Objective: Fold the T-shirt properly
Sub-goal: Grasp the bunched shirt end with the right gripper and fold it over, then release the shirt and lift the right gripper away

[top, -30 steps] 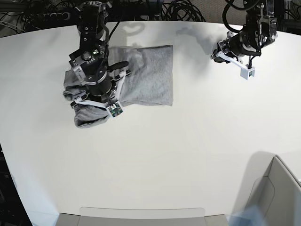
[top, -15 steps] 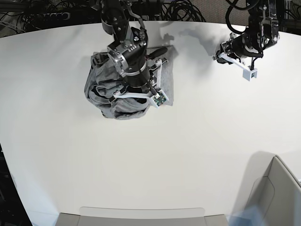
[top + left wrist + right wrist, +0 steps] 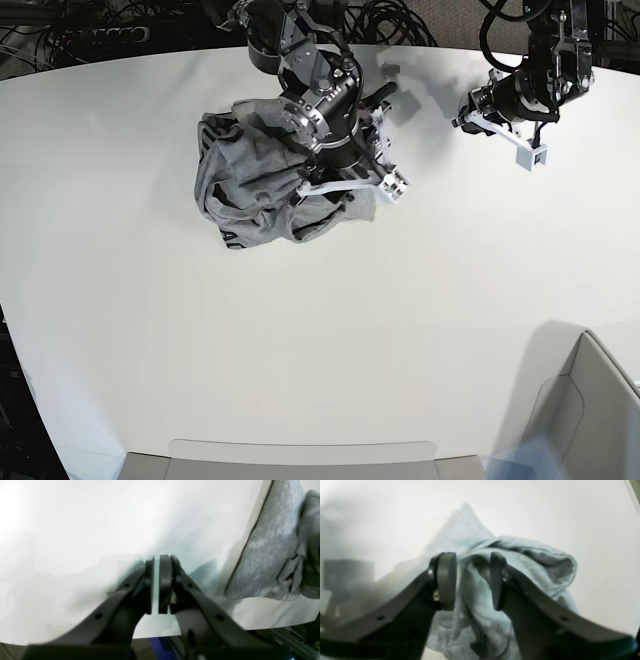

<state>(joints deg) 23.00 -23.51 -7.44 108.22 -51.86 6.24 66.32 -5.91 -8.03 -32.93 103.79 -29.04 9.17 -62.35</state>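
We see the T-shirt point(image 3: 262, 185) bunched on the table point(image 3: 300, 340); right gripper point(image 3: 473, 580) parted around a fold, seemingly not clamped. Left gripper point(image 3: 156, 585) nearly closed, empty.

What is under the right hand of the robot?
Under the right hand lies the heather-grey cotton T-shirt, bunched in a loose heap on the white table. The arm covers the heap's far right part, so that part cannot be seen.

The T-shirt point(image 3: 262, 182) is soft heathered grey knit cloth, matt and wrinkled. The tabletop point(image 3: 320, 340) looks smooth, white, faintly sheened. Both end effectors' fingers point(image 3: 446, 580) look matt dark plastic.
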